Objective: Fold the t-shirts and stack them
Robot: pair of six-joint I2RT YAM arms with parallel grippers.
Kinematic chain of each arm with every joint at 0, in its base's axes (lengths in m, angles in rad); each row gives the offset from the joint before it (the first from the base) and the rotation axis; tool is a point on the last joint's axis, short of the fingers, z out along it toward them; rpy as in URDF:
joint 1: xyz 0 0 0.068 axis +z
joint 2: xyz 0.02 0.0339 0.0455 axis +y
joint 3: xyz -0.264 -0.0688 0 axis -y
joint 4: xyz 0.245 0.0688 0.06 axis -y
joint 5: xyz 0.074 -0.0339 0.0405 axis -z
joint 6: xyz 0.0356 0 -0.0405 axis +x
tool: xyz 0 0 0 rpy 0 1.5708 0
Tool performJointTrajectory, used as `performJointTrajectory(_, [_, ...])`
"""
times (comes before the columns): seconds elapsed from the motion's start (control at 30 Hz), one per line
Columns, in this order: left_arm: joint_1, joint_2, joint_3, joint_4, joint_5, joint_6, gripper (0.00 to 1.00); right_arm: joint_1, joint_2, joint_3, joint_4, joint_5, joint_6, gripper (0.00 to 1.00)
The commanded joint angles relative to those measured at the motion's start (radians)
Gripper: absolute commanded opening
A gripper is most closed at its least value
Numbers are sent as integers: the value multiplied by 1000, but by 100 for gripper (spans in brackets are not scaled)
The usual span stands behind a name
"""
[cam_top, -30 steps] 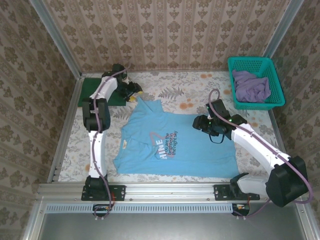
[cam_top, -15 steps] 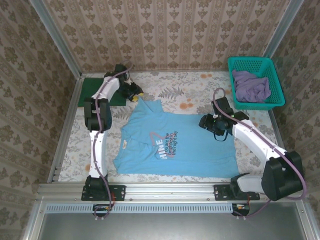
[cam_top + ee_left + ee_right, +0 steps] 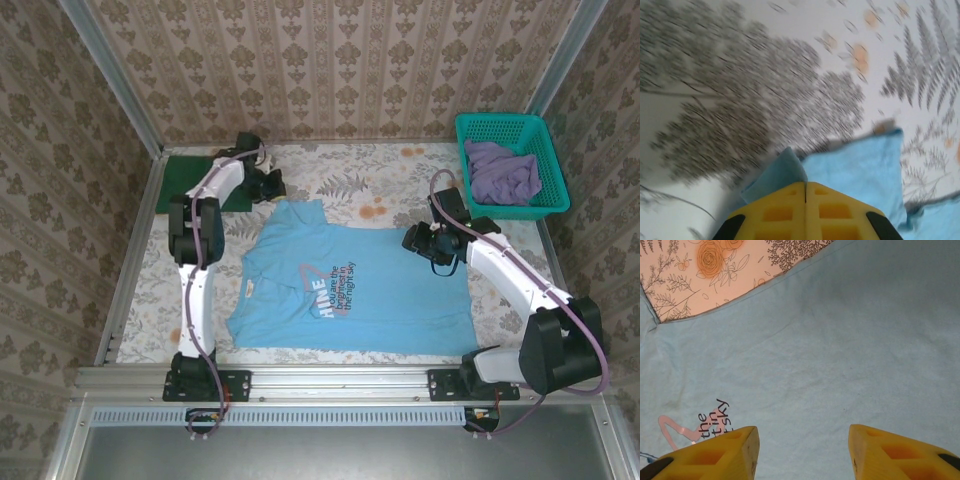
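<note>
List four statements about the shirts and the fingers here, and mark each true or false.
1. The left fingers are closed on an edge of the light blue t-shirt. True.
2. The right fingers are clamped on cloth. False: they stand apart above the light blue t-shirt and hold nothing.
3. The purple t-shirt lies bunched in the teal basket. True.
4. The dark green t-shirt lies on top of the light blue t-shirt. False: it lies at the far left corner of the table, apart from the blue one.
</note>
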Motion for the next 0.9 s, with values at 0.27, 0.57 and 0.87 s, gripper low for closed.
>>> performJointTrajectory(0.27, [-72,-287,-445,157,-193,212,7,-2,-44,-67,38,-39,3,52])
performJointTrajectory(0.57, [-136,-482,-626,198,-461,194,35,-2,-12,-72,65,-52,4,53])
performJointTrajectory(0.87, [-11,-523,-524,34,-292,-380,48,-3,23,-74,127,-71,23,53])
